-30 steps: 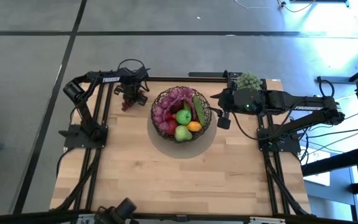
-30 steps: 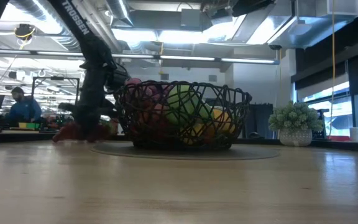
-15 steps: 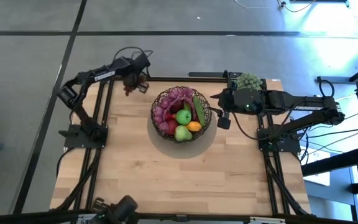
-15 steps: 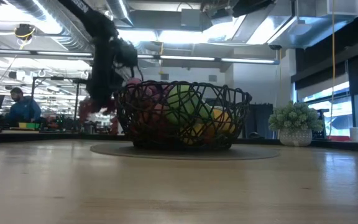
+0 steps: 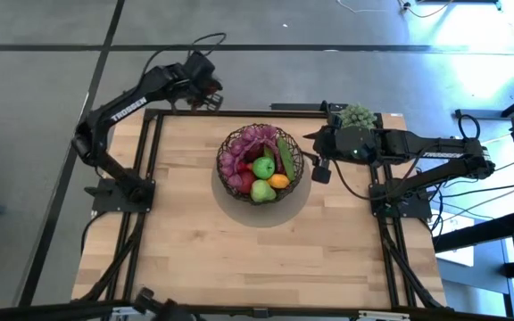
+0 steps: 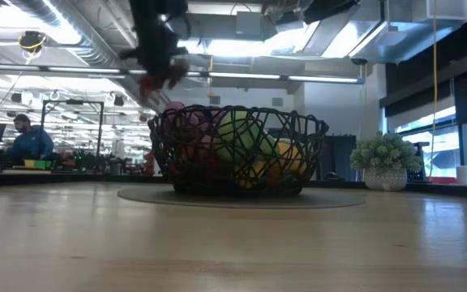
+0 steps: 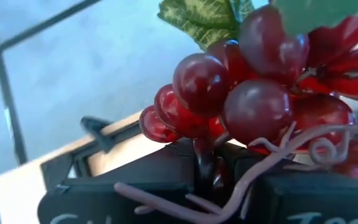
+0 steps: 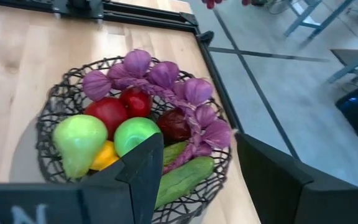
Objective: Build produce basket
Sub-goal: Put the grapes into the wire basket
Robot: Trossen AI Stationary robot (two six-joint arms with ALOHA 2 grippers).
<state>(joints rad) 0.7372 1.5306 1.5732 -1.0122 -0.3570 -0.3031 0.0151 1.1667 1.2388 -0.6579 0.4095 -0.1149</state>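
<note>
The wire basket (image 5: 260, 163) stands at the table's far middle and holds purple, red, green and yellow produce (image 8: 114, 134). My left gripper (image 5: 205, 89) is high over the table's far left corner, left of the basket, shut on a bunch of red grapes (image 7: 253, 93) with a green leaf. In the low view the grapes (image 6: 162, 75) hang above the level of the basket's rim (image 6: 237, 113). My right gripper (image 8: 197, 152) waits open in the air to the right of the basket, with nothing between its fingers. My left gripper pinches the lower part of the red grape bunch (image 7: 205, 163) between its two fingers, with a pale tendril lying across the fingertips. The fingers slant downward. The bunch is lifted clear of the table and sticks out past the fingertips.
A pale green bumpy cluster (image 5: 357, 115) in a small pot sits at the table's far right edge, behind my right arm. Bare wooden table (image 5: 239, 250) stretches in front of the basket. In the low view a person (image 6: 31, 142) sits in the room behind the table.
My left gripper has risen quickly from table height to above the basket's rim and has tipped up toward level, carrying the red grape bunch off the table, which now hangs clear. It has drifted toward the table's far edge.
</note>
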